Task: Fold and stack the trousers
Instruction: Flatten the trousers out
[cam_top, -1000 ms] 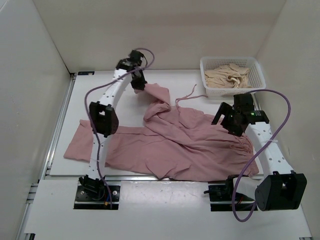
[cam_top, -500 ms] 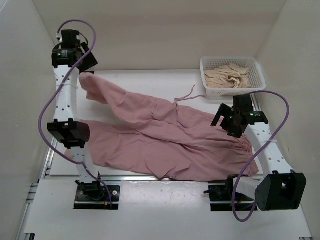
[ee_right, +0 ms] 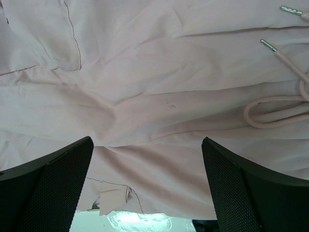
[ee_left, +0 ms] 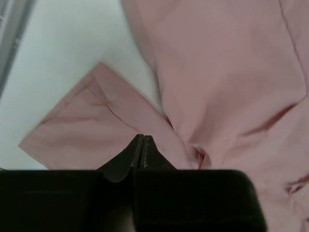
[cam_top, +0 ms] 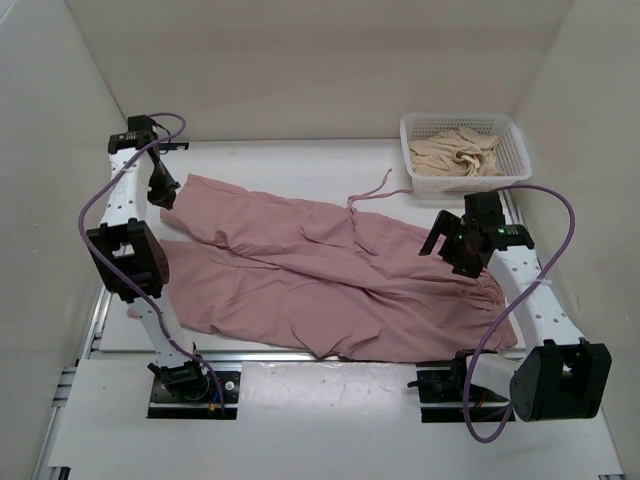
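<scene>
My left end effector (ee_left: 142, 145) sits closed over the leg hem of the pink trousers (cam_top: 330, 280), which lie spread across the counter (cam_top: 270, 160) ready for folding, while my right end effector (ee_right: 147, 142) hangs wide open above the waist.

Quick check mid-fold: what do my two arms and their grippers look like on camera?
The left arm and right arm have white links with small holes, black joint housings and a purple cable each. The left gripper shows smooth black fingers tapering to points; the right gripper has broad black mesh-textured pads.
</scene>
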